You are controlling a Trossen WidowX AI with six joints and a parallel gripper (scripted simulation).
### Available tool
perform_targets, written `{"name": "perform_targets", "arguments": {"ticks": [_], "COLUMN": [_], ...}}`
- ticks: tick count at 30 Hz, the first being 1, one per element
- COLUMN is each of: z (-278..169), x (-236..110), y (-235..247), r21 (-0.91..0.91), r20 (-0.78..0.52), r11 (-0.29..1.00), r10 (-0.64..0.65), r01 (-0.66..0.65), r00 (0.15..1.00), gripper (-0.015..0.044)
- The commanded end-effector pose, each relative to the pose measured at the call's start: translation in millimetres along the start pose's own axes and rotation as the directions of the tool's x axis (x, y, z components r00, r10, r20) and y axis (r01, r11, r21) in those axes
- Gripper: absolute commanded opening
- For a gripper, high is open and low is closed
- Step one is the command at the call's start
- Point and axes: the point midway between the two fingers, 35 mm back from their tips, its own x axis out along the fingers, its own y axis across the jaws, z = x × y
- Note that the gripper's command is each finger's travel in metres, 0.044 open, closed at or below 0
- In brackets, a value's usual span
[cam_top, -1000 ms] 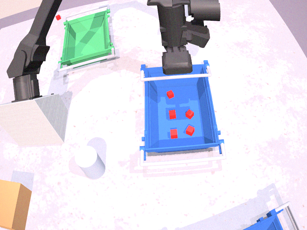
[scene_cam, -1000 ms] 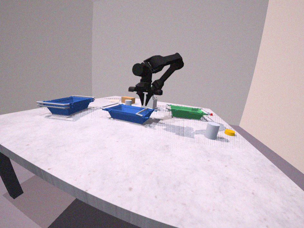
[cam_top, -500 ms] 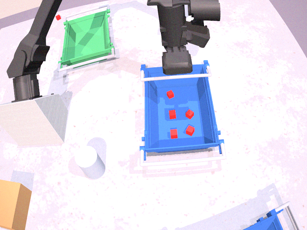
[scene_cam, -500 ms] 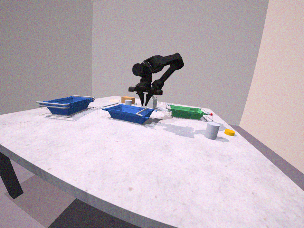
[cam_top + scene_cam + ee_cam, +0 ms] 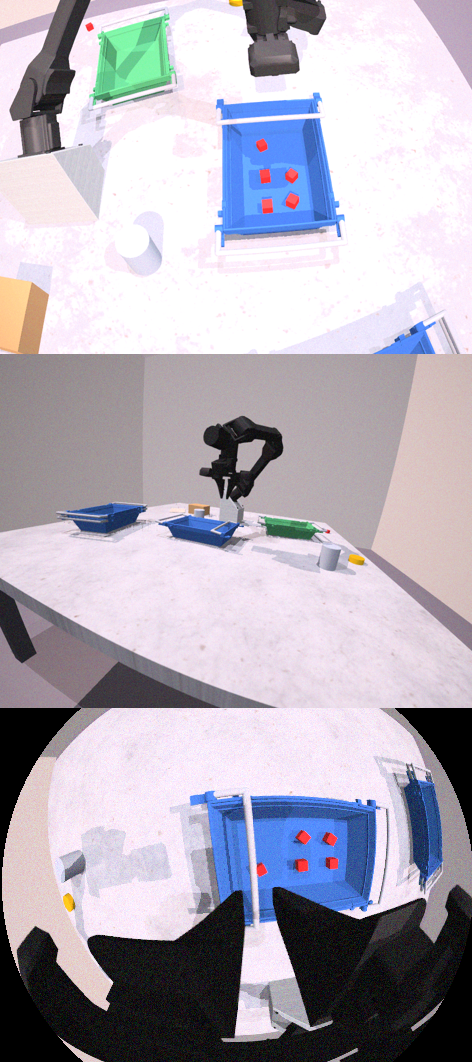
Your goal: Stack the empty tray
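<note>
My black two-fingered claw [image 5: 225, 495] hangs above the table, off the end of the blue plastic tray of red blocks [image 5: 275, 167] where its white wire bar [image 5: 269, 118] lies across the top, fingers nearly together on nothing. That tray's other bar [image 5: 282, 247] hangs outside the opposite end. The empty green plastic tray [image 5: 131, 59] sits well apart from the blue tray, nearer my arm's base.

Grey walls [image 5: 76, 430] and a cream wall [image 5: 438, 468] enclose a white marbled table [image 5: 228, 613].

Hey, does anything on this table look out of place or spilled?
One small red block lies loose on the table beside the green tray's far corner, while five like it sit inside the blue tray. Nothing else looks askew.
</note>
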Motion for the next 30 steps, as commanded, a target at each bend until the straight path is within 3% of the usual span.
{"name": "perform_targets", "arguments": {"ticks": [1, 8, 17, 30], "z": [-4.7, 1.2, -9.2, -10.3], "x": [14.0, 29.1, 63.4, 79.2], "y": [-9.5, -87.6, -232.3, -238.0], "r21": [0.034, 0.075, -0.002, -0.005], "r20": [-0.041, -0.057, -0.037, -0.036], "r11": [0.999, 0.997, 1.000, 1.000], "r10": [-0.003, -0.019, -0.002, -0.001], "r01": [0.004, 0.023, 0.002, 0.001], "r00": [0.999, 0.998, 0.999, 0.999], "gripper": [0.0084, 0.0084, 0.0084, 0.0084]}}
